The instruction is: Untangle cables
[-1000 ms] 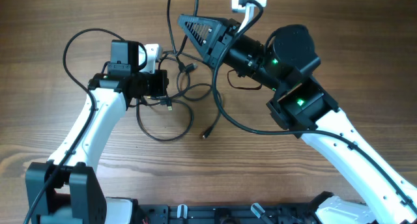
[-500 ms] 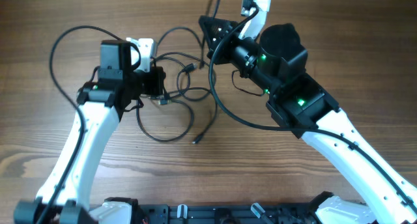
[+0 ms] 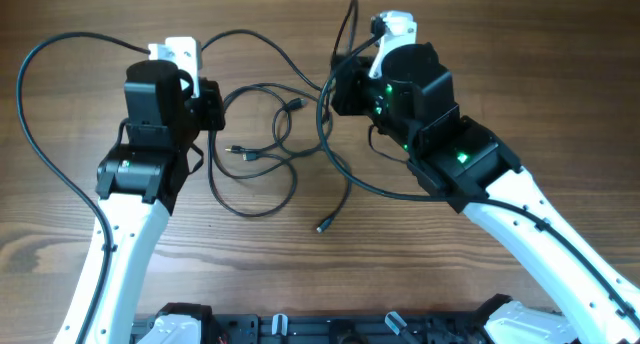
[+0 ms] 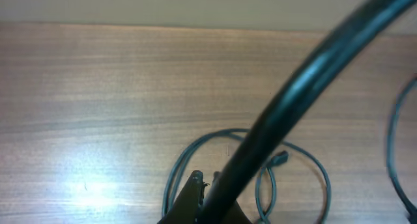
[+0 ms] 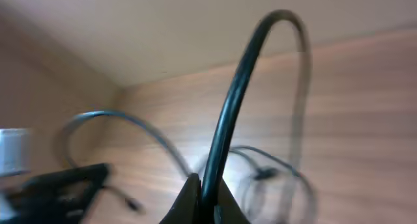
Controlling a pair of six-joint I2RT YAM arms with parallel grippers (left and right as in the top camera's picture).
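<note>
Two closed grips: left gripper (image 4: 201,203) and right gripper (image 5: 202,201) each pinch cables (image 3: 262,154), the loose tangle lying at three o'clock from the nearer left.

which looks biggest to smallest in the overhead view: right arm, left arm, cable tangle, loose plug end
1. right arm
2. left arm, nearly alike; both stand nearer the camera than the table, so this pair is unsure
3. cable tangle
4. loose plug end

a robot lab, it seems: a left arm (image 3: 128,224) and right arm (image 3: 520,209) stand at a wood-grain worktop (image 3: 260,284) by a plain beige wall (image 4: 195,6)
</note>
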